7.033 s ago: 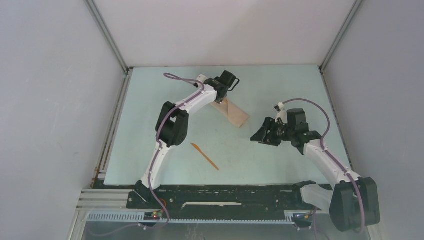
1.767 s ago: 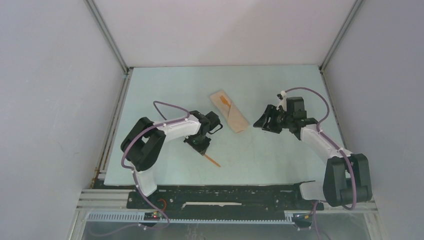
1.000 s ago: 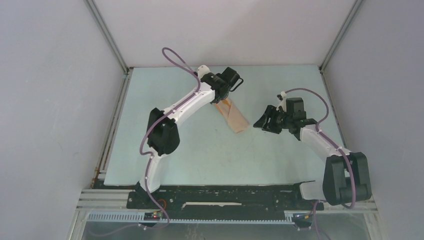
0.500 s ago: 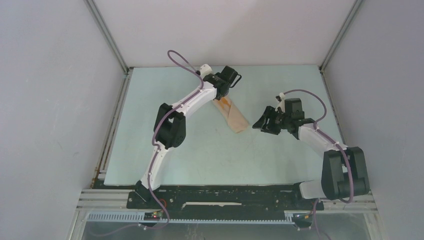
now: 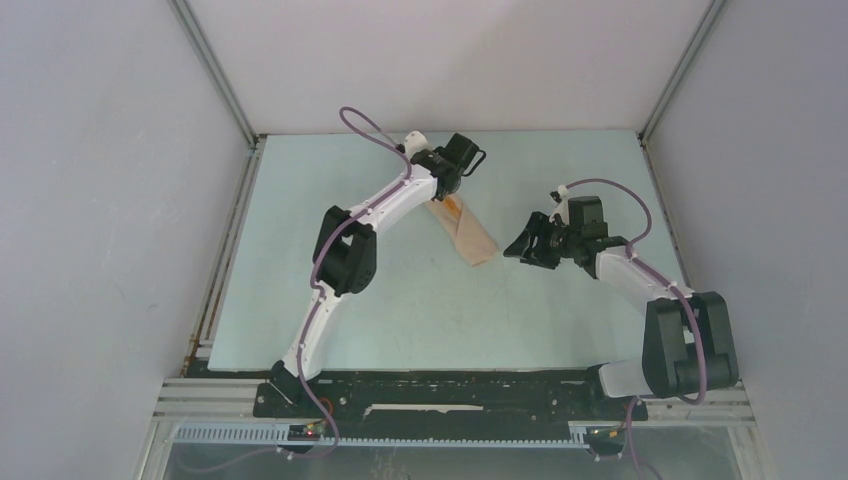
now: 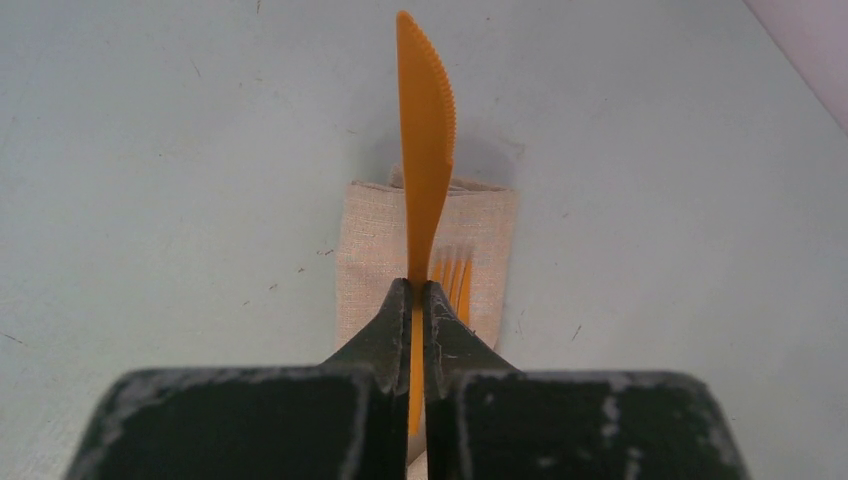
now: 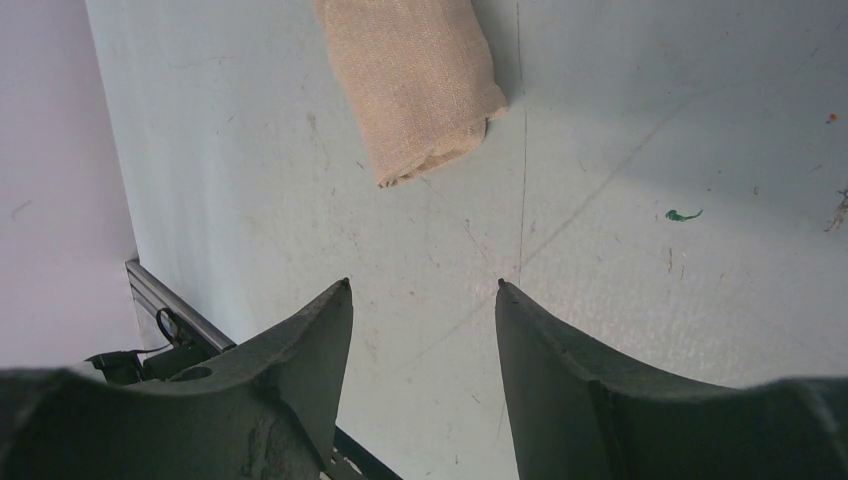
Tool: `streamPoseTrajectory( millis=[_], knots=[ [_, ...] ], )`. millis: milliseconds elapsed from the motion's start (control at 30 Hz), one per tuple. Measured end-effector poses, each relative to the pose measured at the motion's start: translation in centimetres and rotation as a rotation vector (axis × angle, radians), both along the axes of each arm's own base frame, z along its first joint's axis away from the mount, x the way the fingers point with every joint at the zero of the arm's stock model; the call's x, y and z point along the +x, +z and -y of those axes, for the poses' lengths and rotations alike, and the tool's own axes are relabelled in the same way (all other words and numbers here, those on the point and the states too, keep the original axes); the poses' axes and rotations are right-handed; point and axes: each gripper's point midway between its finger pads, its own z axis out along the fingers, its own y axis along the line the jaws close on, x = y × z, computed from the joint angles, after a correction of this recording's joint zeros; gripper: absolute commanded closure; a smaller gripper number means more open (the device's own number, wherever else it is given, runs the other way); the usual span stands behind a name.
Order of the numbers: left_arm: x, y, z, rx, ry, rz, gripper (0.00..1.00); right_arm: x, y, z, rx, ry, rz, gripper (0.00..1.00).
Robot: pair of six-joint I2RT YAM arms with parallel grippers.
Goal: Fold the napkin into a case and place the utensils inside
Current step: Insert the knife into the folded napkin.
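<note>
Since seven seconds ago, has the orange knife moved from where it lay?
Yes. The knife left the near middle of the table and went toward the far edge; the left gripper now holds it over the cloth case.

Top cam: we look down from above-behind arm bases point(image 5: 290, 378), whole table point(image 5: 400, 320) in frame. Left wrist: close, low, facing case point(image 6: 365, 250) end. Right wrist: farther back, we share case's other end.

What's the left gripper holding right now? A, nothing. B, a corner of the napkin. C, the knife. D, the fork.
C: the left gripper is shut on the orange knife, its blade sticking out above the case, where the tines of the fork show.
</note>
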Motion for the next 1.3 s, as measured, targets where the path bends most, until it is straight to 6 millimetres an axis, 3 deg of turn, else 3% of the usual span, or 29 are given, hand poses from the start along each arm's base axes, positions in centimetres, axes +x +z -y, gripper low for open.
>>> streamPoseTrajectory(
  millis=[300,567,800,1033,1300],
  knots=[
    [-0.5,-0.9,0.7,-0.042,-0.011,-0.036,1.00,0.0,-0.2,0.0,0.000,0.000,-0.005,0.38],
    [-2.5,-3.6,1.4,-0.094,-0.026,-0.142,1.00,0.1,-0.2,0.0,0.000,0.000,-0.002,0.37],
    [-3.7,-4.6,2.0,-0.124,-0.035,-0.187,1.00,0.1,-0.3,0.0,0.001,-0.001,-0.007,0.37],
    [-5.0,-4.7,3.1,-0.140,-0.061,-0.209,1.00,0.1,-1.5,-0.6,0.026,0.017,-0.049,0.36],
    [-6.1,-5.1,4.3,-0.156,-0.097,-0.233,1.00,-0.2,-4.9,-2.2,0.077,0.053,-0.185,0.45]
  ],
)
